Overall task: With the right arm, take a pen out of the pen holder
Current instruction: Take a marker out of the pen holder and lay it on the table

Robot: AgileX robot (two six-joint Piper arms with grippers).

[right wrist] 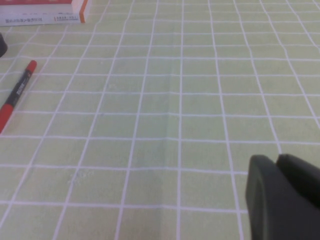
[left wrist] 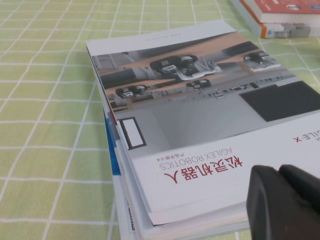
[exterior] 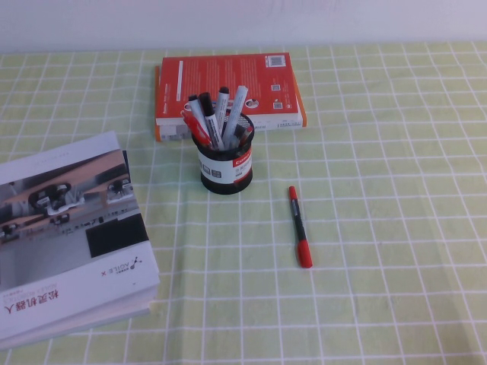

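On the left lies a stack of booklets point(exterior: 68, 236) with a grey and white cover on top. The left gripper point(left wrist: 279, 172) hangs closer to the robot than this stack. Its two black fingers are pressed together and hold nothing. Farther back, near the middle, an orange book point(exterior: 228, 87) lies flat on the green checked tablecloth point(exterior: 396, 152). Right in front of the book stands the black pen holder point(exterior: 224, 163) with a white label on it. Many pens point(exterior: 221, 114) stick up out of it, leaning this way and that. To the right of the holder, and a bit closer to the robot, a red pen point(exterior: 300, 226) lies flat on the cloth. It does not touch the holder. The right gripper point(right wrist: 277, 162) is over bare cloth, well to the right of the red pen. Its fingers are together too, and it holds nothing
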